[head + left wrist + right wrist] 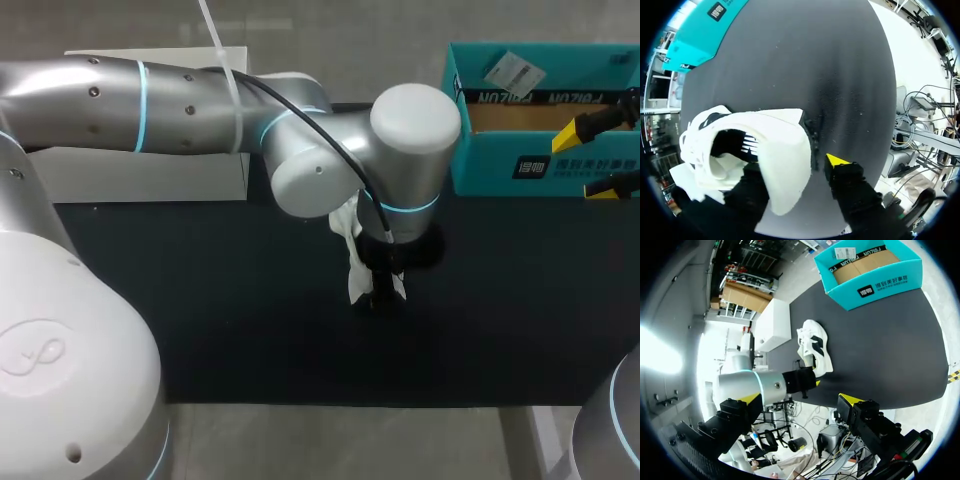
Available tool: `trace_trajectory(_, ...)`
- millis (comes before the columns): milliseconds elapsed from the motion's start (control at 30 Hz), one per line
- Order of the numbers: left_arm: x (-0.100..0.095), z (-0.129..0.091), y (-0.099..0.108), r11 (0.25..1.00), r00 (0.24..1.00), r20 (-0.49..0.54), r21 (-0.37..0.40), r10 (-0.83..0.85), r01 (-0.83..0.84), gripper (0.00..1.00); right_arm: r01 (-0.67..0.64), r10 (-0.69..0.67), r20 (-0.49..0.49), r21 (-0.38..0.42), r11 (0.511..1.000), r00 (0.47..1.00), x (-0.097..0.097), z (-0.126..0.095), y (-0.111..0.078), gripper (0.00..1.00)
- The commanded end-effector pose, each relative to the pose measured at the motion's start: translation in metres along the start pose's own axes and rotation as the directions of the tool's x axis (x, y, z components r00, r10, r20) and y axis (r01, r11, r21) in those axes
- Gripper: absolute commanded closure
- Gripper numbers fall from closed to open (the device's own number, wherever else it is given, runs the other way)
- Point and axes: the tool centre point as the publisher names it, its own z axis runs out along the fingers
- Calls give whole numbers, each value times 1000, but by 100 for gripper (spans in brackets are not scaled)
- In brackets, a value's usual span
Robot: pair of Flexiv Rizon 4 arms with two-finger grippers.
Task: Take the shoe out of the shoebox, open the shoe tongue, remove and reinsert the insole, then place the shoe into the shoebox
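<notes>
**Handling the shoe at mid-desk**

Shoe [814,347] lies out on the black desk [250,300], well clear of the teal cardboard shoebox [545,165] at far right. Upper is white and moulded, with a soft curled lining.

Left gripper [792,167] straddles one shoe wall; whether it clamps, cannot tell. Right gripper [799,400] gapes wide, empty.

Risk: a one-sided pull tips the shoe, and a floppy insole may fold.

shoe [356,282] mostly hidden under left arm [300,150] in head view, shoebox [490,172] cut off at that view's edge
</notes>
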Motion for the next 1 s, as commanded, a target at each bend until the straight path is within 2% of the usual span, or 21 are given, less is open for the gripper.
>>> trace_trajectory(33, 1, 5, -6, 1000, 1000, -6, -12, 4, -5, 70, -1, 1, 2, -2, 1000, 1000, 0, 1, -1, 0)
trace_trajectory(67, 2, 4, -7, 1000, 1000, -7, -12, 6, -6, 75, -1, 1, 2, -2, 1000, 1000, 0, 1, -1, 0)
trace_trajectory(100, 2, 3, -7, 1000, 1000, -7, -12, 7, -7, 83, -1, 1, 2, -2, 1000, 1000, 0, 1, -1, 0)
trace_trajectory(133, 2, 3, -7, 1000, 1000, -8, -13, 8, -8, 98, -1, 1, 2, -2, 1000, 1000, 0, 1, -1, 0)
trace_trajectory(167, 3, 2, -7, 1000, 1000, -9, -19, 15, -15, 100, -1, 1, 2, -2, 1000, 1000, 0, 1, -1, 0)
trace_trajectory(367, 4, -18, -4, 999, 999, -30, -24, 31, -31, 100, -1, 1, 2, -2, 1000, 1000, 0, 1, -1, 0)
trace_trajectory(633, -5, -69, 4, 1000, 996, -92, 11, 11, -10, 100, -1, 1, 2, -2, 1000, 1000, 0, 1, -1, 0)
trace_trajectory(800, -17, -101, 14, 1000, 993, -115, -6, -8, 7, 100, -1, 1, 2, -2, 1000, 1000, 0, 1, -1, 0)
trace_trajectory(933, -20, -124, 20, 996, 993, -81, 5, 89, -89, 100, -1, 1, 2, -2, 1000, 1000, 0, 1, -1, 0)
trace_trajectory(1000, -21, -135, 22, 987, 984, -82, 41, 161, -158, 100, -1, 1, 2, -2, 1000, 1000, 0, 1, -1, 0)
